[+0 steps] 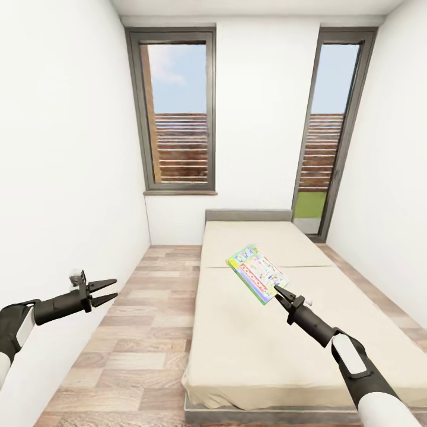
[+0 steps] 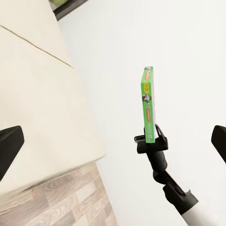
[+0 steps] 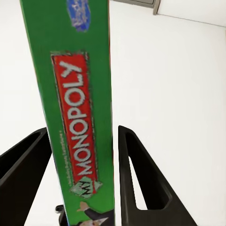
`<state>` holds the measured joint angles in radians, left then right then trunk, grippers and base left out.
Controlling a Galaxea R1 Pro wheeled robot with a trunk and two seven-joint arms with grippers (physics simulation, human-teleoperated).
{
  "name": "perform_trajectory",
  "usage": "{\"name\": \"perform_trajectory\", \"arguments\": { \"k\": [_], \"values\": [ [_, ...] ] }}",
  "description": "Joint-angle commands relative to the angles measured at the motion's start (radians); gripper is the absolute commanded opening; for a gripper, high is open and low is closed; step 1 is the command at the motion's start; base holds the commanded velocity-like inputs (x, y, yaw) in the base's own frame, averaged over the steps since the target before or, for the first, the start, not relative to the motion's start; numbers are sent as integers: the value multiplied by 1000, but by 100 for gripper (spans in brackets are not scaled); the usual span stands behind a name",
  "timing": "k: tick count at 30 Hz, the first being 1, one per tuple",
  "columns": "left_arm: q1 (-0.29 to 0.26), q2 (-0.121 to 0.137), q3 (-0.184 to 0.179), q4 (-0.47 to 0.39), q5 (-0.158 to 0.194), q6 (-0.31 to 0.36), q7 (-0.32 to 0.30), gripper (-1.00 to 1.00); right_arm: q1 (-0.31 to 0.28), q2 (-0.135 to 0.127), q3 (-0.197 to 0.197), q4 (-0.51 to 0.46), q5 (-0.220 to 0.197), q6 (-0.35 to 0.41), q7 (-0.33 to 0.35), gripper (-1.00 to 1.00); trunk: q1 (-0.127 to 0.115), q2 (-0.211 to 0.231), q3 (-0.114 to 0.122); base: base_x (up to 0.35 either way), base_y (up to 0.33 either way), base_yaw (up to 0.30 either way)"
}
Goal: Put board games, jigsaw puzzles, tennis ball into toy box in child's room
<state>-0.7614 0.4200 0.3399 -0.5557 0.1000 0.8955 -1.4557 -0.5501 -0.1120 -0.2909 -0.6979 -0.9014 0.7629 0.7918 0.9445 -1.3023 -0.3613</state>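
Trouble, if it comes, will start at the right gripper (image 1: pixel 277 290), which pinches the Monopoly board game (image 1: pixel 257 272) by one narrow edge only, low and right of centre in the head view. The box sticks out beyond the fingers over the beige bed (image 1: pixel 237 332), most of it unsupported. In the right wrist view the green spine (image 3: pixel 77 117) stands between the two black fingers (image 3: pixel 136 179), and the hold looks thin. My guess is that a quick swing of the arm or a turn of the base could let the box pivot or slip out onto the mattress. The left gripper (image 1: pixel 107 290), at lower left near the white wall (image 1: pixel 59 178), is parted and carries nothing. It offers no support for the carry.
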Motion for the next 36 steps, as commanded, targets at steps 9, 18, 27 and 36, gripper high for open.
{"name": "perform_trajectory", "arguments": {
  "k": [9,18,27,36],
  "values": [
    [-1,-2,1,0,0,-6,-3,100,-1,0,-1,0,-2,-2,0,-100,0,-1,-1,0,-4,196],
    [-1,-4,1,0,0,-17,-3,100,-1,0,-1,0,-3,-5,0,-100,0,-1,-1,0,-230,14],
    [-1,-4,-1,0,0,-18,-3,100,-1,0,-1,0,-3,-5,2,-100,0,-1,-1,-1,-296,107],
    [-1,-6,-1,0,0,-18,-3,100,-1,1,-1,0,-4,-5,2,-100,0,-1,-1,-70,-264,264]
  ]
}}
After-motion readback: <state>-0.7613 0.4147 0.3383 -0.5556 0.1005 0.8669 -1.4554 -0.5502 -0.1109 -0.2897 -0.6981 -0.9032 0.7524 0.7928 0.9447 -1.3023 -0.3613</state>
